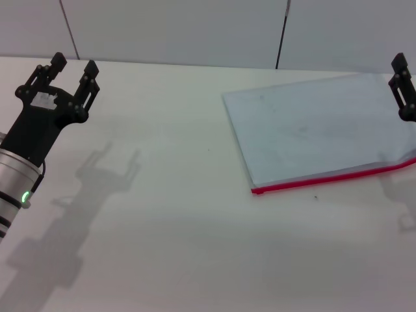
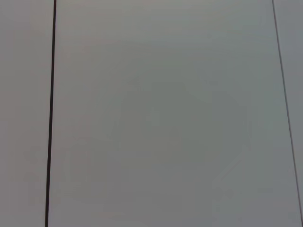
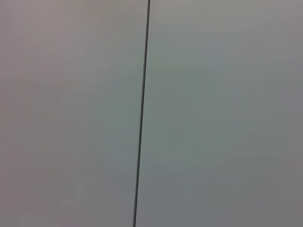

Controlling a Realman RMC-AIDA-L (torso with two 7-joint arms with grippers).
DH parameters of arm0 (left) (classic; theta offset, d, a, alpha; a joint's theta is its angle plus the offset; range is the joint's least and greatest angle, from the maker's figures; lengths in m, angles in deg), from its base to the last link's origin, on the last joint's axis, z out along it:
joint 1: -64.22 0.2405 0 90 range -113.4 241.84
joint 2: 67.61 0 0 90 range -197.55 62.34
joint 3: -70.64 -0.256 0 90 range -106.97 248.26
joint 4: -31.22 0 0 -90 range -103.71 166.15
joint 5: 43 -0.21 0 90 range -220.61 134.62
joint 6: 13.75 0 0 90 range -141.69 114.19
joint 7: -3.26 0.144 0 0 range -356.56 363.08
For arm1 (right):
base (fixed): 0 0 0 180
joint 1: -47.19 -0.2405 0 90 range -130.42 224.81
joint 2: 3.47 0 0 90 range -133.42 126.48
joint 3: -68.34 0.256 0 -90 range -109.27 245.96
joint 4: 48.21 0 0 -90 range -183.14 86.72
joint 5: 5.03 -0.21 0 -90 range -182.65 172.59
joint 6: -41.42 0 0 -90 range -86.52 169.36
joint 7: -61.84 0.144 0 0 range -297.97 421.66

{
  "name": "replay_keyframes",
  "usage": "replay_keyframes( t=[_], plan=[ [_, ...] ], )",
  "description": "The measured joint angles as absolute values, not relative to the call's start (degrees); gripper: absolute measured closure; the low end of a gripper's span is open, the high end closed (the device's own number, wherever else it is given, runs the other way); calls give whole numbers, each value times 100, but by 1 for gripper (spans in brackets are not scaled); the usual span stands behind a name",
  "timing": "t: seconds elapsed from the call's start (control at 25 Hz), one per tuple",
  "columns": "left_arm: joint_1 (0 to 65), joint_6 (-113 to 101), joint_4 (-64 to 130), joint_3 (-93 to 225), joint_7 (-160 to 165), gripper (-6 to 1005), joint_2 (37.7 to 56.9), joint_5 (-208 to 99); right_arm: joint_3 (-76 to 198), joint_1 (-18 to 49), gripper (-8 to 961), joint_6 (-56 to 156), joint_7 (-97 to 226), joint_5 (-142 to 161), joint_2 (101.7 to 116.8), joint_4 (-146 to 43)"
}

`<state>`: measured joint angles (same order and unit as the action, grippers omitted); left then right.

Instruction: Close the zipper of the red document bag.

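The red document bag (image 1: 312,127), a flat pale blue-grey pouch, lies on the white table at the right of the head view. Its zipper (image 1: 325,177) is the thin red strip along the pouch's near long edge. My left gripper (image 1: 71,67) hovers open at the far left, well away from the bag. At the right edge of the head view only part of my right gripper (image 1: 403,88) shows, above the bag's far right corner. Both wrist views show just a grey wall.
The white table (image 1: 169,214) spreads across the head view. A grey panelled wall (image 1: 195,29) with dark seams stands behind it.
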<state>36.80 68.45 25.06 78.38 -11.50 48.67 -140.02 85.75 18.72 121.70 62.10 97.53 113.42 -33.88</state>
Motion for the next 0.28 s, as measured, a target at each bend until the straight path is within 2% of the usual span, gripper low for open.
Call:
replay_keyframes(
  t=[0.28],
  plan=[
    [3680,6842,2504,7838,-1150,410,4867,-14002,8575,1867,316,12158,6210,9753,11342,-3388]
  ],
)
